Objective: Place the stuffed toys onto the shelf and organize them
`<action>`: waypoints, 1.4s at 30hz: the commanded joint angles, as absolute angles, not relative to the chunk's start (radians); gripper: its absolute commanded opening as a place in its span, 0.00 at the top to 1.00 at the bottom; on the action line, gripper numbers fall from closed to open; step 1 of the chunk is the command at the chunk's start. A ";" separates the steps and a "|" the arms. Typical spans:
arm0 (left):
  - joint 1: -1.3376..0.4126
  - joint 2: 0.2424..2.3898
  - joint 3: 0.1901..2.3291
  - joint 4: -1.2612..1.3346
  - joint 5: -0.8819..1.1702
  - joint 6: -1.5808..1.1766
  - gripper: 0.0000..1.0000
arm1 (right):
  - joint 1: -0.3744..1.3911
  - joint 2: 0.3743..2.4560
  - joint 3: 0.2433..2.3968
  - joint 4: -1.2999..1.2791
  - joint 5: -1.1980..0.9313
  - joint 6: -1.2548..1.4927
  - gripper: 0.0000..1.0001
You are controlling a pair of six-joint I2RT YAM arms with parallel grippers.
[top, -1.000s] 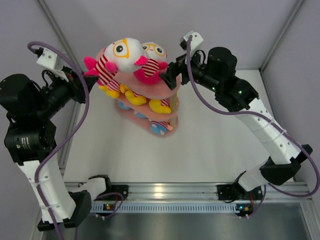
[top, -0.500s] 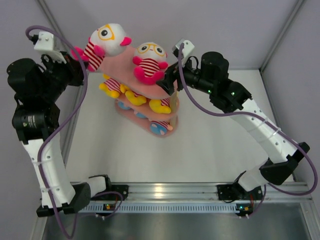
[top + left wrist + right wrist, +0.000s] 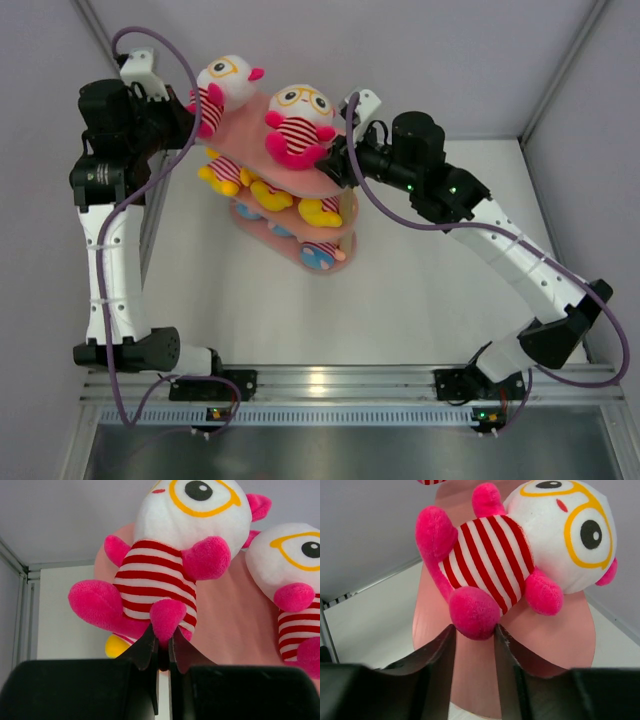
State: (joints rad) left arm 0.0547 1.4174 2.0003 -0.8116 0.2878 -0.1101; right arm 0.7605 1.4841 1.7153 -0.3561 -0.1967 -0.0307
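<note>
The pink three-tier shelf (image 3: 300,180) stands at the back of the table. Two pink-limbed stuffed toys with yellow glasses are at its top board. My left gripper (image 3: 190,115) (image 3: 163,645) is shut on a pink foot of the left toy (image 3: 225,85) (image 3: 160,575), holding it at the board's left end. The right toy (image 3: 295,125) (image 3: 495,560) sits on the top board (image 3: 560,640). My right gripper (image 3: 335,160) (image 3: 474,632) has its fingertips pressed against both sides of that toy's pink foot. Yellow toys (image 3: 222,172) sit on the middle tier.
Another toy (image 3: 318,255) lies on the lowest tier. Grey walls with metal posts (image 3: 110,50) close in the back and sides. An aluminium rail (image 3: 340,380) runs along the near edge. Purple cables (image 3: 400,215) loop from both arms.
My left arm has swung down and back, carrying its toy from beside the right toy out to the top board's left end. My right gripper has closed from wide open onto the right toy's foot.
</note>
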 commanded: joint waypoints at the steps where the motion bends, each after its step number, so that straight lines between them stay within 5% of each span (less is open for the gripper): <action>1: 0.006 1.423 2.000 -0.724 0.219 -0.107 1.00 | 0.755 1.453 1.695 -0.265 -0.203 0.024 0.70; 15: -0.120 1.471 1.956 -0.723 0.242 -0.086 1.00 | 0.902 1.362 1.627 -0.256 0.084 0.086 0.97; 22: -0.129 1.471 1.953 -0.723 0.276 -0.089 1.00 | 0.966 1.431 1.723 -0.319 0.138 0.087 0.99; 31: -0.129 1.453 1.930 -0.723 0.319 -0.098 1.00 | 1.072 1.486 1.766 -0.382 0.523 0.179 1.00; 42: -0.129 1.417 1.921 -0.723 0.261 -0.068 1.00 | 1.080 1.531 1.815 -0.407 0.532 0.179 1.00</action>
State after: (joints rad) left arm -0.1253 1.4612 1.9224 -0.7616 0.2893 -0.0788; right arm 1.0683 1.5257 1.7641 -0.3985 0.4950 0.1688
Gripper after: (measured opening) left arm 0.082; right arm 0.043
